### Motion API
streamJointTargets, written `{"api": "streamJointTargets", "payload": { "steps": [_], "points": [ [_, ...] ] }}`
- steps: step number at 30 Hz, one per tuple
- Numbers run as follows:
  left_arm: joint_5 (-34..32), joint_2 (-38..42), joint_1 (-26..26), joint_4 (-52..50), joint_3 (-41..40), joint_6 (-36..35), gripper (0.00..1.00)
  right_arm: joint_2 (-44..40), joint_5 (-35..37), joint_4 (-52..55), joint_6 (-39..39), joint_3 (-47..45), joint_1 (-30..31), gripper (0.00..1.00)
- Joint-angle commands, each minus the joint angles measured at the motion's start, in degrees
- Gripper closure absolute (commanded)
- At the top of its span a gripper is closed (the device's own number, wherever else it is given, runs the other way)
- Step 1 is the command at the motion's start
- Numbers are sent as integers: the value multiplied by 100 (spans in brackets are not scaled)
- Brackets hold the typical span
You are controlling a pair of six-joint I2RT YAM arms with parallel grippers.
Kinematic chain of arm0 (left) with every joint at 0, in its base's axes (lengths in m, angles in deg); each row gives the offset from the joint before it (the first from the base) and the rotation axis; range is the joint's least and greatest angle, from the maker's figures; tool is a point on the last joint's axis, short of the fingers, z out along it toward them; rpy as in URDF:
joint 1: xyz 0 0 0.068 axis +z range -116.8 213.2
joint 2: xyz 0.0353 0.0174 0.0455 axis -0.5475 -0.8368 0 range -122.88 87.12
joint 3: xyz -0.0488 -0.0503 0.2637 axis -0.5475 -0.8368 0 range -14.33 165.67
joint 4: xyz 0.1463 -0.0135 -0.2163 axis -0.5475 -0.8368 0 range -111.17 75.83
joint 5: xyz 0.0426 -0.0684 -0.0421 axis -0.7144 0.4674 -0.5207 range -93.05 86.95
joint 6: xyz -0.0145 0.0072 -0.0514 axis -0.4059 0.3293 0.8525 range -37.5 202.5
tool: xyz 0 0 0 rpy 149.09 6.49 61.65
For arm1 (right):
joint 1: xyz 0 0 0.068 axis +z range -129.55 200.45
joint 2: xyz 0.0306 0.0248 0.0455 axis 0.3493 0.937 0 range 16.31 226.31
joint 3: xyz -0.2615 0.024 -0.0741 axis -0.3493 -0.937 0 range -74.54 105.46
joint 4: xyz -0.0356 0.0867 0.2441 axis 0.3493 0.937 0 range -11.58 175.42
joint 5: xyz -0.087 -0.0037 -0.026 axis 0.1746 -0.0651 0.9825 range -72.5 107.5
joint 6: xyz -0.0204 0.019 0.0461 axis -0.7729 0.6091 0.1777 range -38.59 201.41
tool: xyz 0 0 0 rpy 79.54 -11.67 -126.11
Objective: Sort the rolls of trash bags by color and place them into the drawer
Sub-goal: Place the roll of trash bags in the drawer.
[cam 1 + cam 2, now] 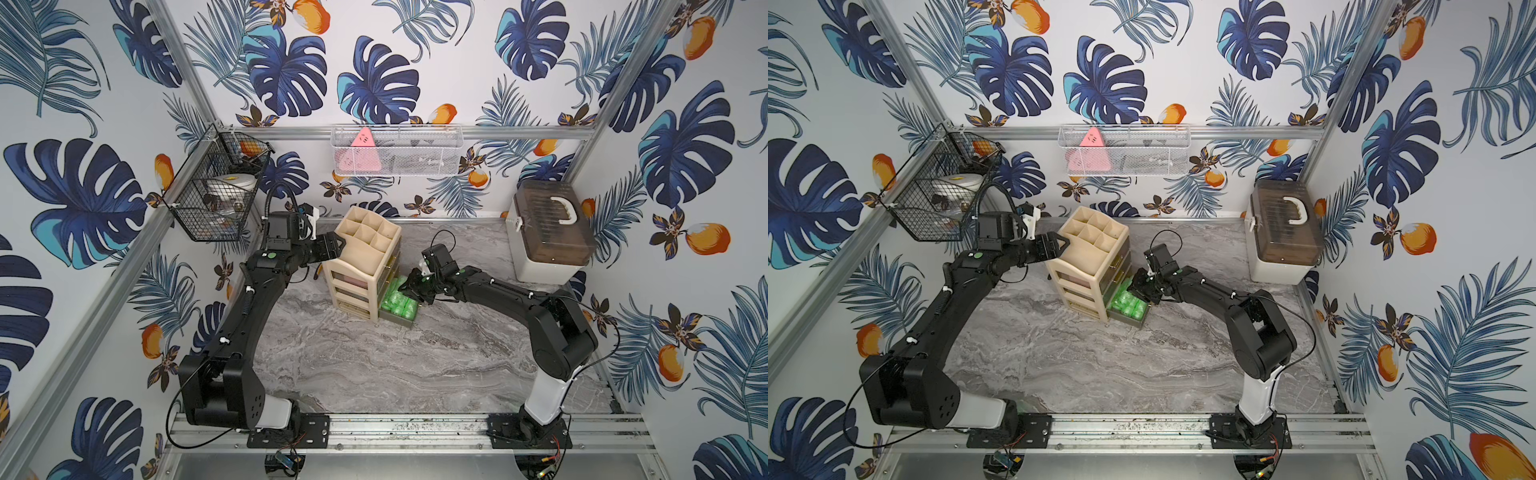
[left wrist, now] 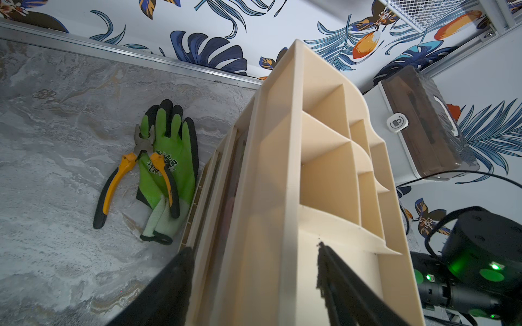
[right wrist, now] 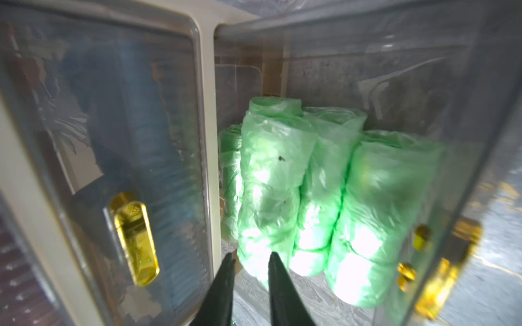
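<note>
While the left gripper point(image 1: 337, 245) straddles the top corner of the organizer point(image 1: 365, 235), fingers part-open and apparently clamped on its wall to steady it, the right gripper point(image 3: 250, 258) hangs just inside the pulled-out bottom drawer point(image 1: 397, 322). Its fingers sit nearly together, thin gap, nothing between them. That drawer is packed with green rolls point(image 3: 282, 180), side by side and stacked, long axes parallel to the drawer front. In a top view they lie at about 7 o'clock from the right gripper, just under its tips; touching or just clear, cannot tell. Right arm is plainly the nearer; the left sits off at 10 o'clock, across the organizer. Dimly, blue rolls point(image 3: 147, 146) show behind the neighbouring shut drawer point(image 3: 180, 84). None seen loose on the table point(image 1: 374, 374) in both top views, so the likely next move: back out, then push the drawer in toward 10 o'clock without snagging the top roll.
</note>
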Motion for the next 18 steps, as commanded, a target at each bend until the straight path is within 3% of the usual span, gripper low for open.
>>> {"api": "streamJointTargets", "payload": {
  "steps": [1, 18],
  "points": [
    [-139, -25, -2, -444, -10, -187, 27, 276, -321, -349, -48, 153, -9, 85],
    [-140, -45, 1, -429, -19, -196, 27, 861, -42, 108, 5, 418, -63, 85]
  ]
}}
